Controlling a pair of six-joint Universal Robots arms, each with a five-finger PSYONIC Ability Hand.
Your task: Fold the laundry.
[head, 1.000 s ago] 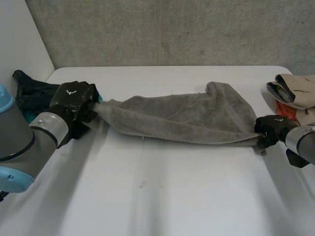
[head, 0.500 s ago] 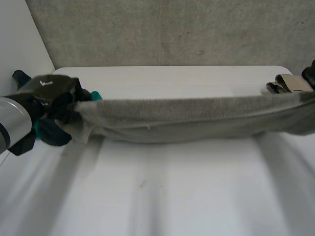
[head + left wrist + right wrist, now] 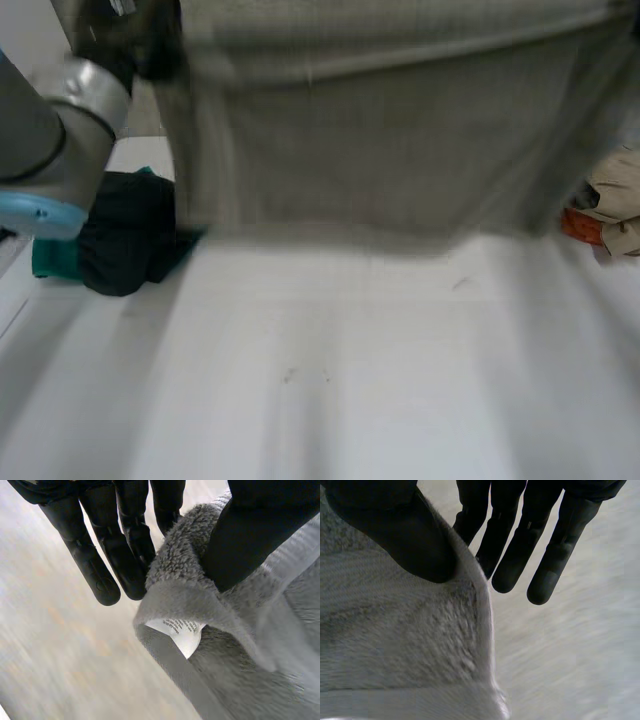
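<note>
A grey towel [image 3: 380, 140] hangs spread out high above the white table [image 3: 330, 380], its lower edge just over the surface. My left hand [image 3: 120, 35] holds its upper left corner. In the left wrist view my left hand [image 3: 125, 545] pinches that corner of the towel [image 3: 210, 645] between thumb and fingers, a white label [image 3: 182, 632] showing below the grip. In the right wrist view my right hand [image 3: 410, 535] pinches the towel's [image 3: 395, 640] other upper corner between thumb and fingers.
A dark heap of clothes with a teal piece [image 3: 125, 235] lies at the table's left side under my left arm. A beige and orange pile [image 3: 610, 205] sits at the right edge.
Both hands have lifted the towel from the table, first pulling it taut between them, then raising it so that it hangs open like a curtain.
</note>
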